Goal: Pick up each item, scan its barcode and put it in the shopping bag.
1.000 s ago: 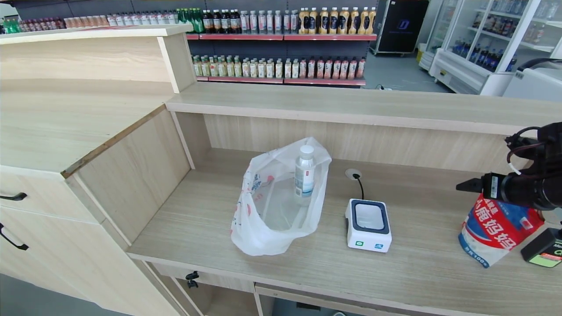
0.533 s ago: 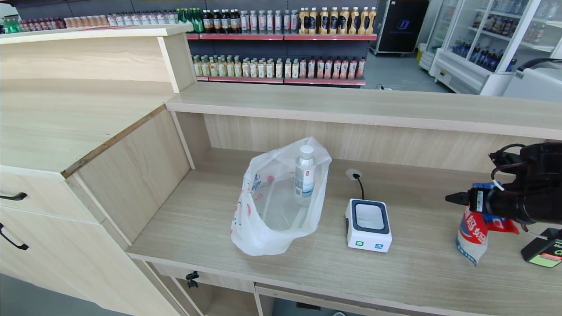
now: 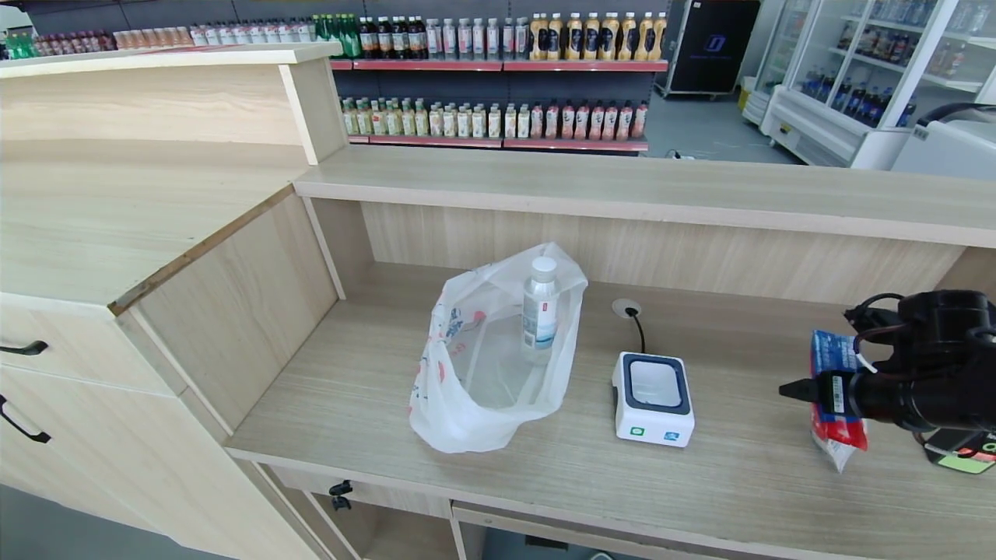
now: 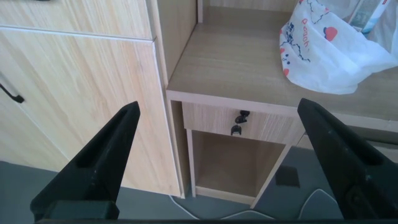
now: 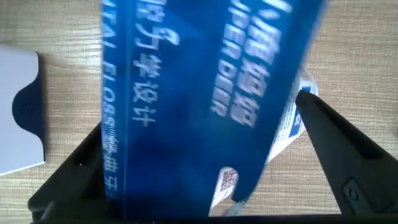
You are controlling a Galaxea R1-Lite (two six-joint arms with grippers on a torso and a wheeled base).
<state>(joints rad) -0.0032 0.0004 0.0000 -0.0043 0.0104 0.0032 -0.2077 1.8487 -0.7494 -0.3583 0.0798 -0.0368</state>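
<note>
A blue, red and white pouch (image 3: 834,354) stands edge-on at the counter's right end, with my right gripper (image 3: 825,389) open around it. In the right wrist view the pouch (image 5: 205,74) lies between the fingers of the right gripper (image 5: 199,180), its blue face toward the camera. The white barcode scanner (image 3: 654,397) sits mid-counter, left of the pouch. A white plastic shopping bag (image 3: 459,404) stands open left of the scanner with a clear bottle (image 3: 540,311) upright inside. My left gripper (image 4: 217,162) hangs open and empty off the counter's front left corner, below the bag (image 4: 329,50).
A black and green box lies at the counter's right edge under the right arm. The scanner's cable runs to a grommet (image 3: 626,309) behind it. A raised ledge (image 3: 622,190) walls the back, and a tall cabinet (image 3: 233,295) the left. A keyed drawer (image 4: 239,121) sits under the counter.
The right gripper has come down and slightly left to the pouch, open. The pouch has turned from showing its broad face to standing edge-on, its lower end near the counter.
</note>
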